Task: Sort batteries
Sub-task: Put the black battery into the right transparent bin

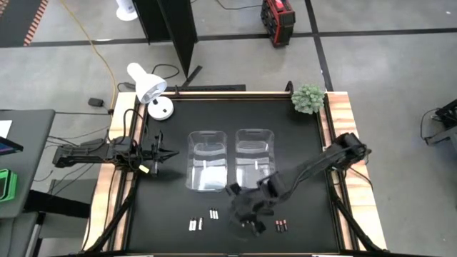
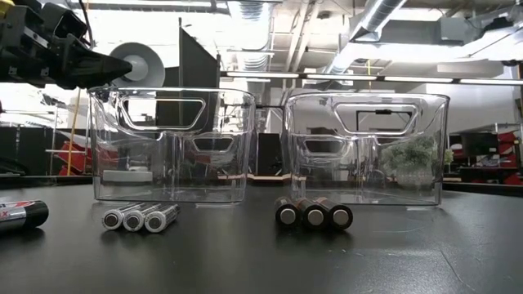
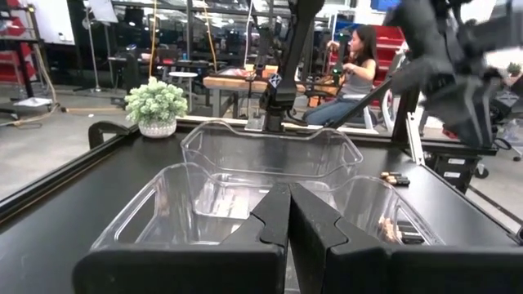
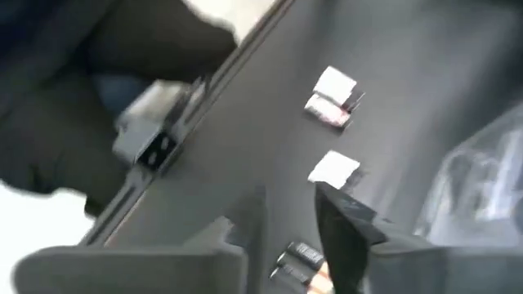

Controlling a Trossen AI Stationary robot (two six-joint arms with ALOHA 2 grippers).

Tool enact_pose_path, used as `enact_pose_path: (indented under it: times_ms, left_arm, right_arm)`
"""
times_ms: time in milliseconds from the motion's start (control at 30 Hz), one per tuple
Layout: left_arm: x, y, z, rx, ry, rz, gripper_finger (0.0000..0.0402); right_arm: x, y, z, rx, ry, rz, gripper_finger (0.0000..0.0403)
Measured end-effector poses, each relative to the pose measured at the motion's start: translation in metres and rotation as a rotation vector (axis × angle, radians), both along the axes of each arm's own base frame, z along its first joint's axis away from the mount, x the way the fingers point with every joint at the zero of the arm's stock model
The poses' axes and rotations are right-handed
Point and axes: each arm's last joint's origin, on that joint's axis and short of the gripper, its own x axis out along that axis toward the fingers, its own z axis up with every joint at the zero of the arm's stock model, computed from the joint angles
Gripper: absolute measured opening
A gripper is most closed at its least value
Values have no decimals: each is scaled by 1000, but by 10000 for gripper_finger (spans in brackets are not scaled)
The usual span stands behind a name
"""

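We judge a pick is in hand: our right end effector [image 1: 251, 223], fingers apart and empty, hovers over the black counter [image 1: 300, 143] near small dark copper-tipped batteries [image 1: 280, 226]. Next, descend and close. Both clear plastic bins [image 1: 207, 160] are empty. The left end effector [image 1: 170, 153] waits, fingers together.

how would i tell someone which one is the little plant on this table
Start at the black table seen from above and go to its far right corner, beyond the two clear bins. The small plant sits there, a pale green bushy clump; in the left wrist view it stands in a white pot, the only leafy thing among plastic and batteries.
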Motion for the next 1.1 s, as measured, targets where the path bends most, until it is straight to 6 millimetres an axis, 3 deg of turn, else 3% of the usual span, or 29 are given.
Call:
enact_pose_path:
  times_ms: [233,533,1100]
  left_arm:
    - [0,0,0,-8,-3,0,0]
    - [0,0,0,-8,-3,0,0]
    - [0,0,0,32,3,1,0]
  right_arm:
    - [0,17,-35,-168,49,76,213]
    - [-1,27,-81,-456,110,259,222]
    - [-5,29,-100,-673,132,360,207]
